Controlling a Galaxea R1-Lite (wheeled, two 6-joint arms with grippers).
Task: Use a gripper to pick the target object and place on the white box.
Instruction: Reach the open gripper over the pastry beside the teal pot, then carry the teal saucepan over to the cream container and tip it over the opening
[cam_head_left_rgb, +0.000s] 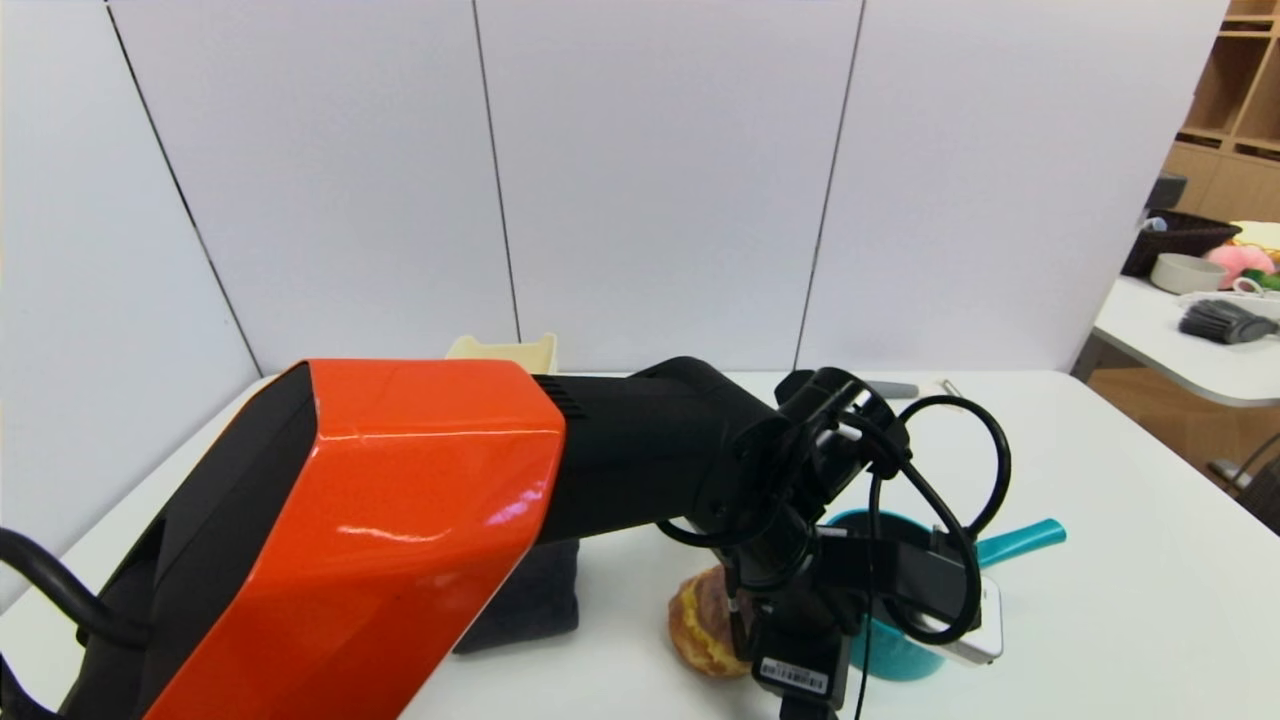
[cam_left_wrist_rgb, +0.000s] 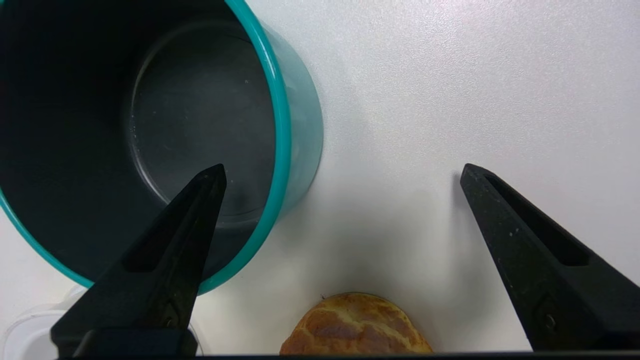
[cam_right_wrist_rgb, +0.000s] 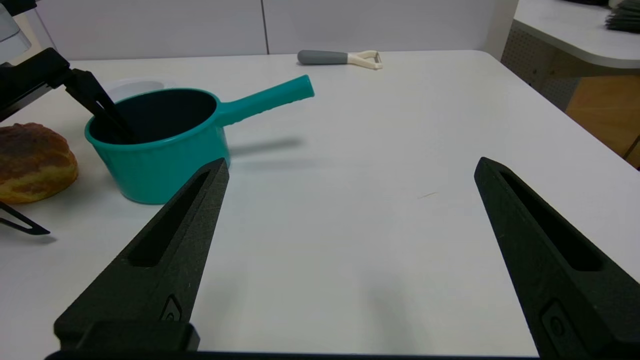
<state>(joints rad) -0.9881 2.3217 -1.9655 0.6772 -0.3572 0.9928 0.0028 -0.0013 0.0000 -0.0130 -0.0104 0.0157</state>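
Note:
The teal saucepan (cam_head_left_rgb: 905, 655) stands on the white table near its front, with its handle (cam_head_left_rgb: 1022, 540) pointing right. My left gripper (cam_left_wrist_rgb: 342, 172) hangs open over the pan's rim. One finger (cam_right_wrist_rgb: 102, 107) dips into the dark inside (cam_left_wrist_rgb: 200, 100) and the other is outside the wall, towards the bun. In the head view the wrist and cables hide most of the pan. The cream-white box (cam_head_left_rgb: 503, 350) stands at the back of the table, partly behind my orange left arm (cam_head_left_rgb: 400, 520). Off to the pan's right, my right gripper (cam_right_wrist_rgb: 350, 167) is well above bare table, open and holding nothing.
A golden-brown bun (cam_head_left_rgb: 700, 620) lies just left of the pan. A dark grey cloth (cam_head_left_rgb: 535, 595) lies further left. A flat white disc (cam_right_wrist_rgb: 132, 87) sits behind the pan and a grey-handled peeler (cam_right_wrist_rgb: 340, 57) at the back. A second table (cam_head_left_rgb: 1200, 340) stands far right.

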